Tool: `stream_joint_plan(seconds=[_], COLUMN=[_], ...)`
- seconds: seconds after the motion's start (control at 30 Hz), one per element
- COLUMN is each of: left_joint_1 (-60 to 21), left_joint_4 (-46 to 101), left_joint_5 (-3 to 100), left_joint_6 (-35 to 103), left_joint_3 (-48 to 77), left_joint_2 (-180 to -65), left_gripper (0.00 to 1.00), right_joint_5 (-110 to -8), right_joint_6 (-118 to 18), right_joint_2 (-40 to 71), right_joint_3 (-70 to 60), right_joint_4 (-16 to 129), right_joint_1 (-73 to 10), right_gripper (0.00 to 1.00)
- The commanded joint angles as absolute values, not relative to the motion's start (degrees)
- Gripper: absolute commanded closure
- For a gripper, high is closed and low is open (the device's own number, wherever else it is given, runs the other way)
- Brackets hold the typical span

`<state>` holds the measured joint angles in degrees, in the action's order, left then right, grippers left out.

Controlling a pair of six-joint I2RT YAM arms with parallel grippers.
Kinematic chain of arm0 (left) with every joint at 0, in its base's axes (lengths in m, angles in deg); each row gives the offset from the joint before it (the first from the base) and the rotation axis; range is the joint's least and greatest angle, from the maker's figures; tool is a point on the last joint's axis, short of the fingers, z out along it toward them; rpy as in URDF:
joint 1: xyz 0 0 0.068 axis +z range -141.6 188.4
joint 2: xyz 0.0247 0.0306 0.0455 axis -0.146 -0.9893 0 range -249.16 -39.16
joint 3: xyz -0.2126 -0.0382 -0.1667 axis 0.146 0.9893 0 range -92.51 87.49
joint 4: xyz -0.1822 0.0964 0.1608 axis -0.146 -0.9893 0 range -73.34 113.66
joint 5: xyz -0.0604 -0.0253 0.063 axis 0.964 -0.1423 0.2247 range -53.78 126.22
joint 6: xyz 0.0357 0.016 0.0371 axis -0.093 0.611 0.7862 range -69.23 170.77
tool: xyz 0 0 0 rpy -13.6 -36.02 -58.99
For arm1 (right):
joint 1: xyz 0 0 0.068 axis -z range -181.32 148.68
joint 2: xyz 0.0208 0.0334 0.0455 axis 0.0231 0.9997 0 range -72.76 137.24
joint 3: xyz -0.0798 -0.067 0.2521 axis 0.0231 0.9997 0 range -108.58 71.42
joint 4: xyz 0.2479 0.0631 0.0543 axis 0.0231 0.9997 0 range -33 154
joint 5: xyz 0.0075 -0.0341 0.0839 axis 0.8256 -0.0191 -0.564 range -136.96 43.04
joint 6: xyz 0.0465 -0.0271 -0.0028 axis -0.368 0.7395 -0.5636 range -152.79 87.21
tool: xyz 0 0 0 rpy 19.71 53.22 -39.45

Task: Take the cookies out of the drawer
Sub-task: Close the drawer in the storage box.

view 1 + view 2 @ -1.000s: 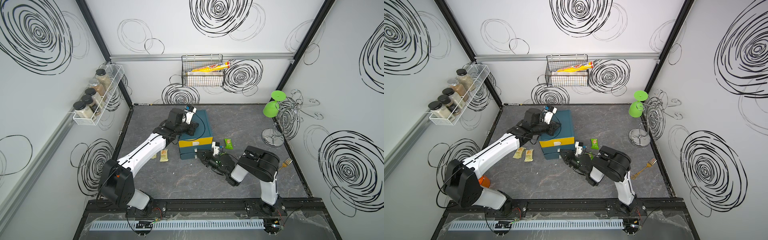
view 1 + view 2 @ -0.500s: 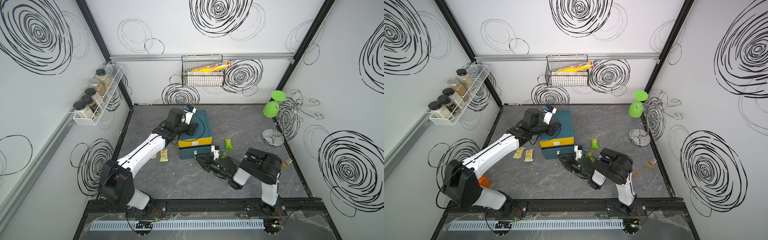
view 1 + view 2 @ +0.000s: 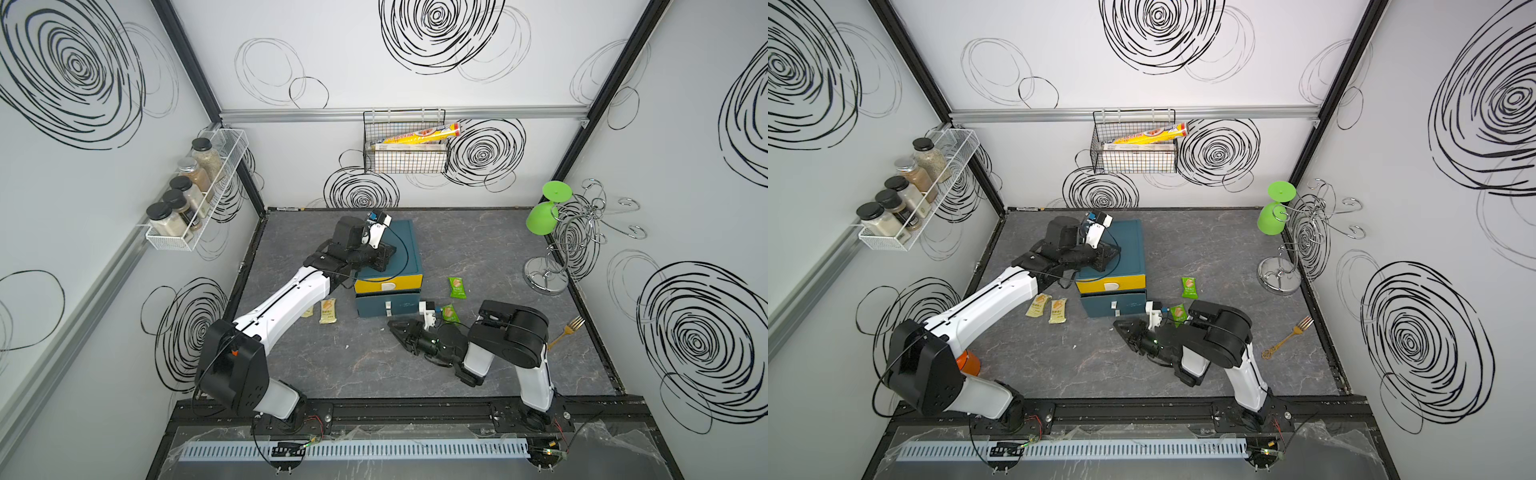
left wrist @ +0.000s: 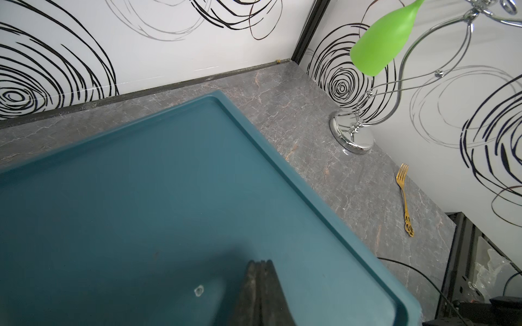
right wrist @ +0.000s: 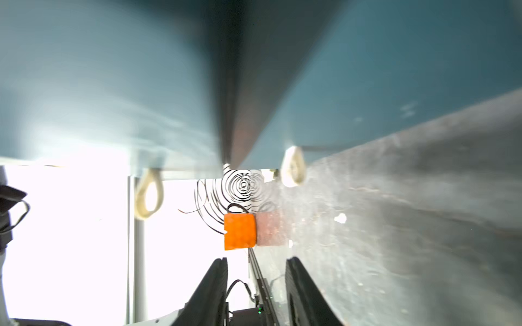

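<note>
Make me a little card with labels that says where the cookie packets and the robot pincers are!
Green wrapped packets: two, on the grey table right of the teal drawer cabinet
Beige wrapped packets: two, on the table left of it
Black packets: none in view
Left pincer: shut, over the cabinet's top
Right pincer: open, empty, low before the lower drawer

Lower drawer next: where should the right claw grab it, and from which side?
The white handle midway along the drawer front. It juts toward the robot as a flat loop, so come straight from the front, one jaw above, one below. The right claw is open.
</note>
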<state>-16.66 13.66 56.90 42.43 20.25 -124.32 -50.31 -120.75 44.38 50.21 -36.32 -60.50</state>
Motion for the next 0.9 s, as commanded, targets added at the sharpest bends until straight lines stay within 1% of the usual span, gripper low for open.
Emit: stream_joint_plan(seconds=[0.0,0.57,0.77,0.87], left_joint_1=[-16.5,-16.5,-16.5,-16.5], left_joint_4=[1.4,1.6,2.0,2.4], left_joint_5=[56.9,57.8,58.1,58.6], left_joint_6=[43.2,43.3,43.0,42.8], left_joint_3=[24.3,24.9,25.5,25.9], left_joint_2=[-127.4,-127.6,-127.5,-127.6], left_gripper=[1.00,1.00,1.00,1.00], right_joint_5=[-49.9,-49.4,-50.5,-49.1], right_joint_6=[-120.9,-120.5,-120.7,-121.1], right_joint_2=[46.6,50.1,48.5,46.8], right_joint_3=[48.3,45.3,46.5,48.0], right_joint_4=[-51.4,-51.4,-51.4,-51.4], right_joint_1=[-61.0,-56.7,-56.8,-57.1], right_gripper=[0.61,0.62,0.63,0.63])
